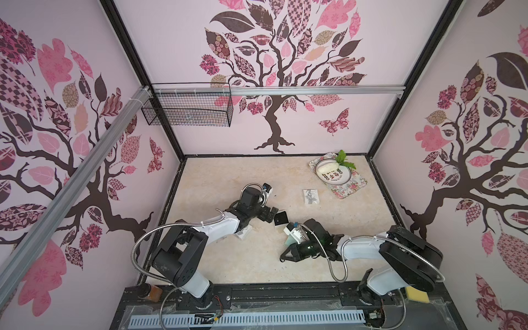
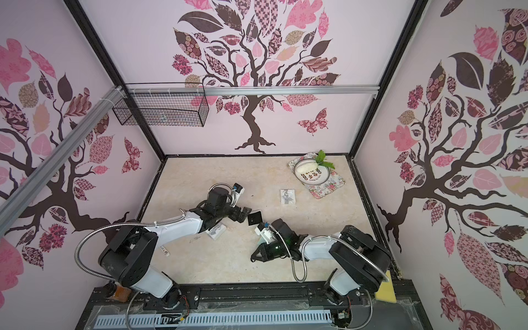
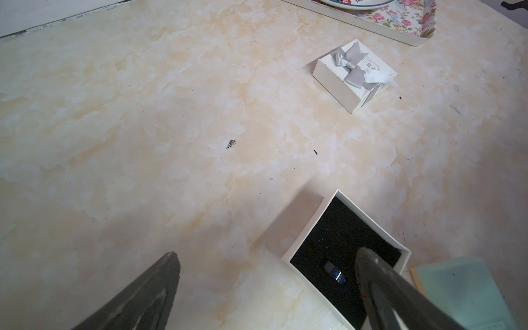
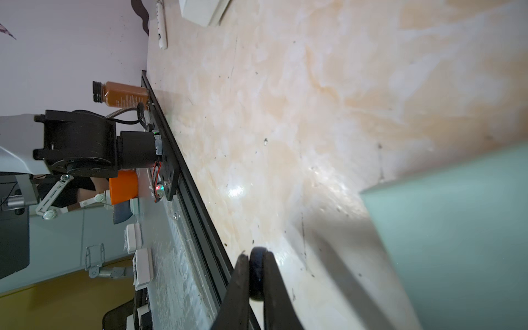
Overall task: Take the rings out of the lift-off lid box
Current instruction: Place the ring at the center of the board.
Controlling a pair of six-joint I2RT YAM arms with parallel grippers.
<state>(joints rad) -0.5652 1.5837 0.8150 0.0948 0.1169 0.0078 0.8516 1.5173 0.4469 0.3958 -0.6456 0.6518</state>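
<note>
Pink walls printed with dark trees close three sides of a cream marbled tabletop [image 1: 228,257]. A black base rail [image 1: 285,293] runs along the near edge, and a black wire basket [image 1: 188,111] hangs on the back wall.

An open white cardboard box [image 1: 280,218] lined with black foam stands near the table's middle. From this open box the top lies bare toward the back wall and the robot's left wall, and a broad bare stretch runs down to the base rail. Farther back and to the robot's right, well apart, sits a white lid with a grey satin bow [image 3: 354,75]. Past that lid is a flat floral tray [image 3: 411,25] carrying a round plate [image 1: 333,174]. A small white box [image 2: 216,231] lies to the open box's left, partly under the left forearm. A pale teal block [image 3: 463,291] sits near the open box on the rail side.

One dark ring with a silver line [image 3: 334,273] stands in the foam. The left gripper [image 3: 267,253] reaches in low with its jaws spread wide. One finger shows across the foam in the left wrist view, the other over bare table.

The right arm lies low with its wrist rolled sideways. The right gripper [image 4: 255,258] is nearer the rail than the open box and apart from it, and it pinches a thick black ring [image 4: 257,283] between its tips.
</note>
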